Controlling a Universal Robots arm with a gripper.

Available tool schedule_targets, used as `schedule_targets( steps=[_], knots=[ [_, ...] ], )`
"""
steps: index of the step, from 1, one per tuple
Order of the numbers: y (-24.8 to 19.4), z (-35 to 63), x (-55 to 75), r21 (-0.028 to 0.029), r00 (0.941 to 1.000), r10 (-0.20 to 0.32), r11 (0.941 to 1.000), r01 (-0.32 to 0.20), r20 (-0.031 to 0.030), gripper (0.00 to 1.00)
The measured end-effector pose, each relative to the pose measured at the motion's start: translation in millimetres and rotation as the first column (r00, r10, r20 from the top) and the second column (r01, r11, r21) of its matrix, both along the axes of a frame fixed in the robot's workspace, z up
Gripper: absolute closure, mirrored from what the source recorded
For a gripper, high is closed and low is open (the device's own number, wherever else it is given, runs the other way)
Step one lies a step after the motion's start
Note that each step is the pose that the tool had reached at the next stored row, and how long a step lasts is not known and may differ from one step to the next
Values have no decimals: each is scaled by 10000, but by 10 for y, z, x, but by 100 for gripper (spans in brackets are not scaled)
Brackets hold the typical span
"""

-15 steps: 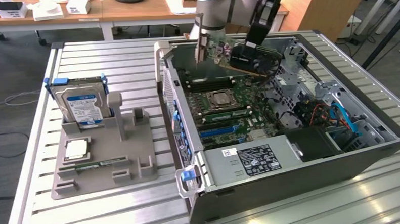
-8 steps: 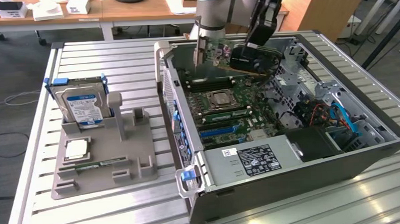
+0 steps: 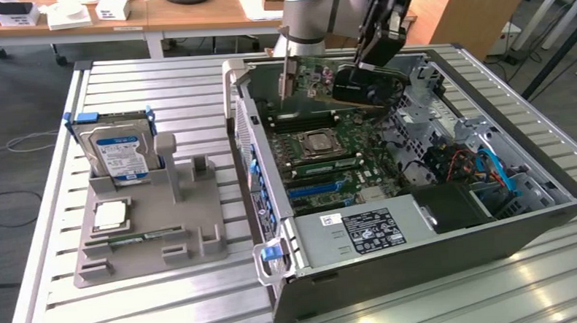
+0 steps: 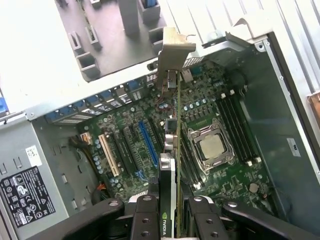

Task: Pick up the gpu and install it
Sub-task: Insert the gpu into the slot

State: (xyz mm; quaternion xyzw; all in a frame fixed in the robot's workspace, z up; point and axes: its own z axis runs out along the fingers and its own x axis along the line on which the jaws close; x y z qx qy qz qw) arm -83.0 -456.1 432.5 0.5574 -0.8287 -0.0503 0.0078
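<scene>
Close to the wrist camera, we see the black fingers (image 4: 145, 212) of the gripper (image 4: 169, 202) set narrow on the gpu (image 4: 169, 170), one on each face, holding the card edge-on. Its silver bracket (image 4: 171, 55) is at the end away from the camera. Beneath it lies the motherboard (image 4: 130, 135), and the card's edge runs between the blue slot (image 4: 147, 142) and the processor socket (image 4: 212, 147). From the exterior view we add height: the gpu (image 3: 343, 86) hangs from the gripper (image 3: 374, 59) above the far end of the open computer case (image 3: 409, 258), apart from the board. Farther off to the exterior view's left, on the bench (image 3: 119, 85), a grey holder (image 3: 179, 210) carries a hard drive (image 3: 118, 151).
</scene>
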Motion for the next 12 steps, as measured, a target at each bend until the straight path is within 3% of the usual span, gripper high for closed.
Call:
schedule_targets(
  steps=[6, 12],
  knots=[
    [0, -1, 26, 0, 9980, 627, 9980, -627, 0, 73],
    [0, -3, 52, 1, 9921, 1253, 9921, -1253, 1, 73]
  ],
)
